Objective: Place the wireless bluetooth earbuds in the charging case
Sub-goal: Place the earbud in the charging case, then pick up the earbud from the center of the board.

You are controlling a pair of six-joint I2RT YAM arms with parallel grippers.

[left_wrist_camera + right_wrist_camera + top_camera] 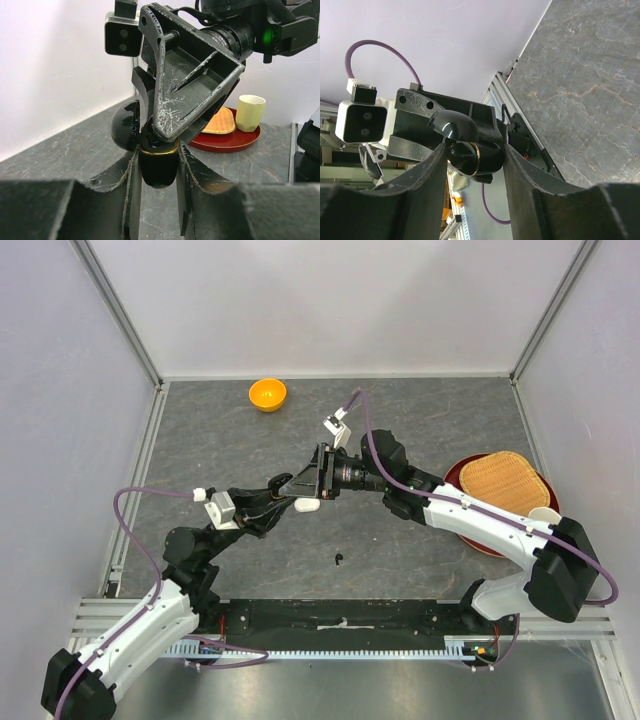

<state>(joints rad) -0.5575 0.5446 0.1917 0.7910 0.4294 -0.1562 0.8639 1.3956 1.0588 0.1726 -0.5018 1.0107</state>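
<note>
The charging case (159,167) is glossy black with a gold rim. It is held up above the table with its round lid (125,125) swung open. My left gripper (159,150) is shut on its lower body. My right gripper (474,150) comes in from the opposite side. Its two fingers stand against both sides of the case (480,155), and the pads seem to touch it. In the top view the two grippers meet mid-table, left (290,490) and right (312,485), and they hide all but the lid of the case. One black comma-shaped earbud (340,560) lies on the table in front of them.
A small white oblong thing (307,505) shows just below the grippers. An orange bowl (267,394) sits at the back. At the right stands a red tray (455,475) with a woven mat (505,483) and a pale cup (250,112).
</note>
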